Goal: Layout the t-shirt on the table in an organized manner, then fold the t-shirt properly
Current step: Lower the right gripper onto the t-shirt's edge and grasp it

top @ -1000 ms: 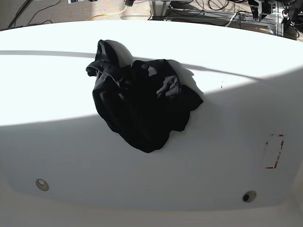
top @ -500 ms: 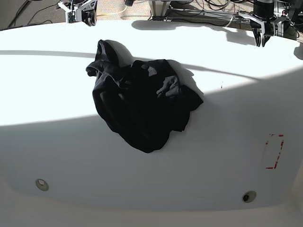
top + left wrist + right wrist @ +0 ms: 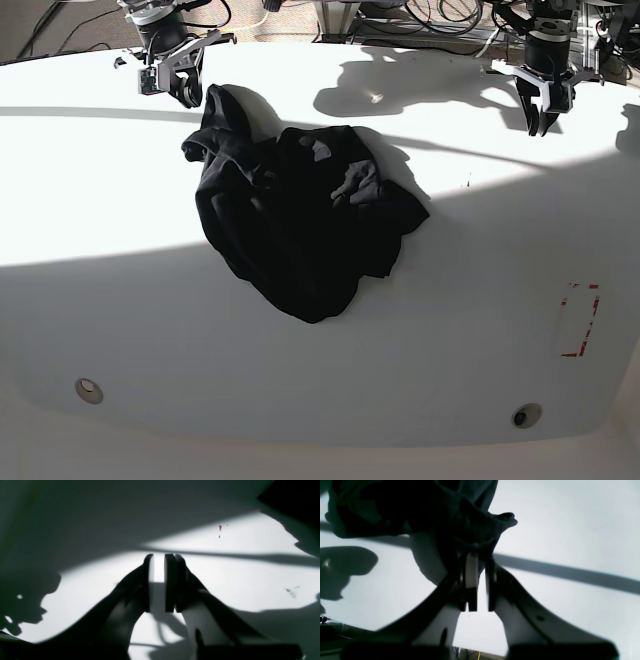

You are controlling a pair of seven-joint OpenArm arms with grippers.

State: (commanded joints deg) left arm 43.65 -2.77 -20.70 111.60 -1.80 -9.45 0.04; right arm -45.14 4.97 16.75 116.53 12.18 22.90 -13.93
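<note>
Base view: the t-shirt (image 3: 300, 225) is being seen bunched and wrinkled, left of centre in the upper half of the frame, and is being borne by the white table (image 3: 420, 380). A narrow peak of black cloth is being pointed toward the top edge. Folds at the cloth's upper right are being lit; its lower part is being shaded.

Right gripper (image 3: 188, 95) is being held at upper left, near that peak; jaws being kept slightly apart. Whether cloth is being touched cannot be told. Left gripper (image 3: 536, 127) is being held at upper right, well apart from the cloth, its jaws also being kept slightly apart. Shadows are being cast on the tabletop near it.

A red dashed mark (image 3: 583, 320) is being shown at right. Round discs are being seen at lower left (image 3: 89, 390) and lower right. Cables (image 3: 440, 14) are being glimpsed along the top edge.
</note>
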